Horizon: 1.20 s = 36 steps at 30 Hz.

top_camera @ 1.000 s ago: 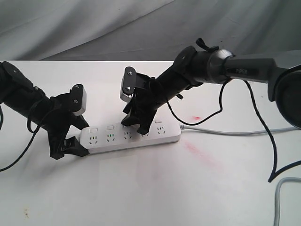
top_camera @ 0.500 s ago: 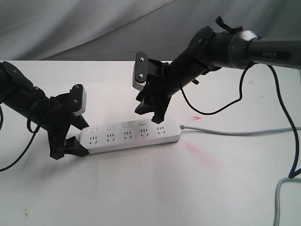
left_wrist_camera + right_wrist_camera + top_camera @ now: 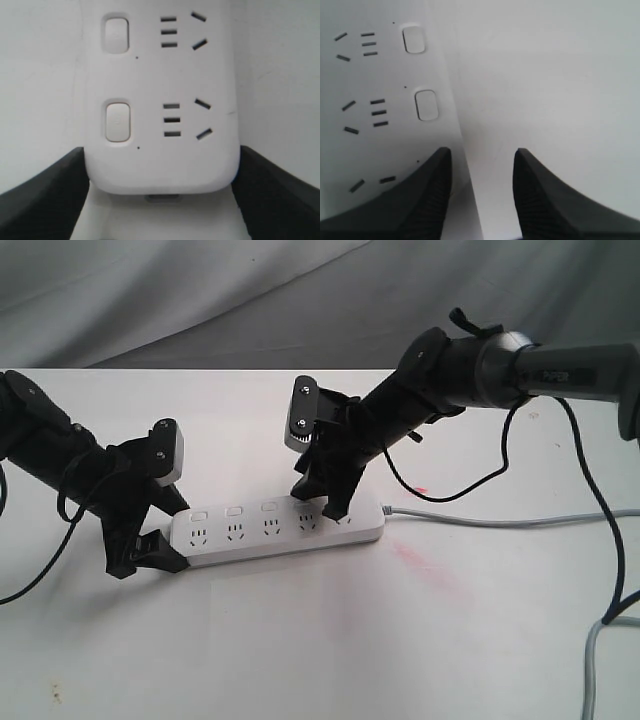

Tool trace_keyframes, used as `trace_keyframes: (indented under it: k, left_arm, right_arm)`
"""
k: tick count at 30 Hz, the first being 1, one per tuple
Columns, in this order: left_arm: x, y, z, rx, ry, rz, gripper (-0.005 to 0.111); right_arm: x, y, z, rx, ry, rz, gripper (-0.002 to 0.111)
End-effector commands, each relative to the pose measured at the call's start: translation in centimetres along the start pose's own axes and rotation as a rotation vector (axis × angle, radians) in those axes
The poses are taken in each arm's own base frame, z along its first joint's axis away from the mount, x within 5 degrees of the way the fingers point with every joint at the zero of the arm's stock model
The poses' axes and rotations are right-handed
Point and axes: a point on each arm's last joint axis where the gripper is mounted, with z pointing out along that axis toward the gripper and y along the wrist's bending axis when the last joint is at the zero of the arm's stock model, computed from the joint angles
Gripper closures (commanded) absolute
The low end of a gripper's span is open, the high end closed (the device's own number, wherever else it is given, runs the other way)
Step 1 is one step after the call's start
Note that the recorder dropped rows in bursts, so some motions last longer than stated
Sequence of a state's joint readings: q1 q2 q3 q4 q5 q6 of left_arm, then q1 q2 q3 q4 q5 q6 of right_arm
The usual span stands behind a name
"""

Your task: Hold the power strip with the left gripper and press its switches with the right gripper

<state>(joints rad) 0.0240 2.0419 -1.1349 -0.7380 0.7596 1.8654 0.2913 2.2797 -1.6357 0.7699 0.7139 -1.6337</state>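
The white power strip [image 3: 262,533] lies flat on the table, its grey cord [image 3: 480,523] running off to the right. My left gripper [image 3: 150,545] is shut on the strip's left rounded end; in the left wrist view the strip [image 3: 160,150] sits between both black fingers [image 3: 45,200]. Two switches [image 3: 117,121] show there. My right gripper [image 3: 318,502] is tilted down over the strip's fourth socket, jaws apart, one fingertip resting where the fourth button lies. In the right wrist view one finger [image 3: 420,200] overlaps the strip [image 3: 380,130], the other hangs over bare table. Two switches [image 3: 426,105] show ahead of it.
The white table [image 3: 300,640] carries a faint red smear [image 3: 425,565] to the right of the strip. A loose black cable [image 3: 600,530] hangs from the right arm, and a grey cable [image 3: 592,660] curls at the lower right. Grey cloth [image 3: 200,290] backs the table.
The right gripper lifted off the fourth socket area, shifted right, and has come down on the strip short of its right end. The left gripper and the strip have not moved.
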Motion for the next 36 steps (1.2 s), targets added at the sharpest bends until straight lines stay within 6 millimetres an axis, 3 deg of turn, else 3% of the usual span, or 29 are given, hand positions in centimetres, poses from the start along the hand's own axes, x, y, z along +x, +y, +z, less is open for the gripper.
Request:
trace_keyframes:
  k: [1,9,19,36]
  left_arm:
    - [0.0,-0.1,0.3,0.009,0.005,-0.002,0.044]
    - [0.0,-0.1,0.3,0.009,0.005,-0.002,0.044]
    - [0.0,-0.1,0.3,0.009,0.005,-0.002,0.044]
    - [0.0,-0.1,0.3,0.009,0.005,-0.002,0.044]
  right_arm:
    - [0.8,0.2,0.8,-0.018,0.012,0.007,0.070]
    - [0.9,0.3,0.8,-0.027,0.017,0.002,0.070]
    - [2.6,1.2,2.7,-0.081,0.049,0.024,0.070]
    - [3.6,0.9,2.3,-0.091,0.074,0.021,0.070]
